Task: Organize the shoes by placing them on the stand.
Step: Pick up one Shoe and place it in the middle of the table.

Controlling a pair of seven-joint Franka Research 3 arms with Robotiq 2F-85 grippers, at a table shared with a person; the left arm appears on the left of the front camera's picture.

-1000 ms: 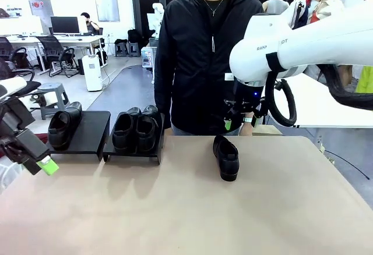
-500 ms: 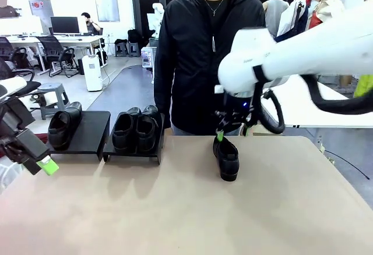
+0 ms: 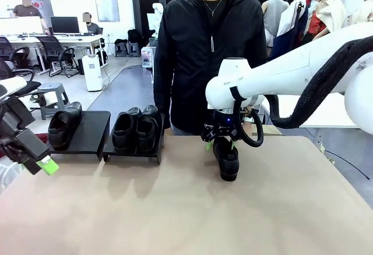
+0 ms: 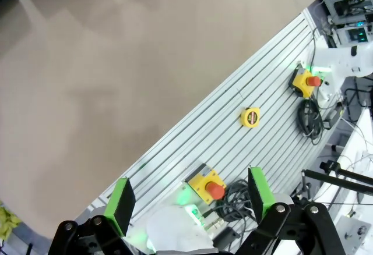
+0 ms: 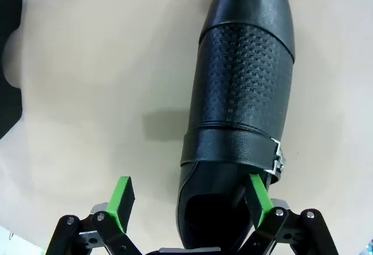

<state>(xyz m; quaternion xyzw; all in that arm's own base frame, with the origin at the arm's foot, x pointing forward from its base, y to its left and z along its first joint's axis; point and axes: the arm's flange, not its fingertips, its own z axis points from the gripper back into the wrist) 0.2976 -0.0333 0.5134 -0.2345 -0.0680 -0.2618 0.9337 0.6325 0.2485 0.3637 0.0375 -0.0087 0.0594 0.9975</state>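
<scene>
Right wrist: buckle strap on shoe (image 5: pixel 242 98), fingers (image 5: pixel 123 199) spread

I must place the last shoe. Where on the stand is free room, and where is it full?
Free: the right half of the left platform, beside the single shoe. Full: the right platform, holding a pair. The last shoe lies on the bare table.

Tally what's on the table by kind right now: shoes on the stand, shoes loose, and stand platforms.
Glossy black leather slip-on shoes on the stand: 3 (one on the left platform, two on the right)
Glossy black shoe loose on the table: 1
Matte-black sloped stand platforms: 2
Total: 6
</scene>
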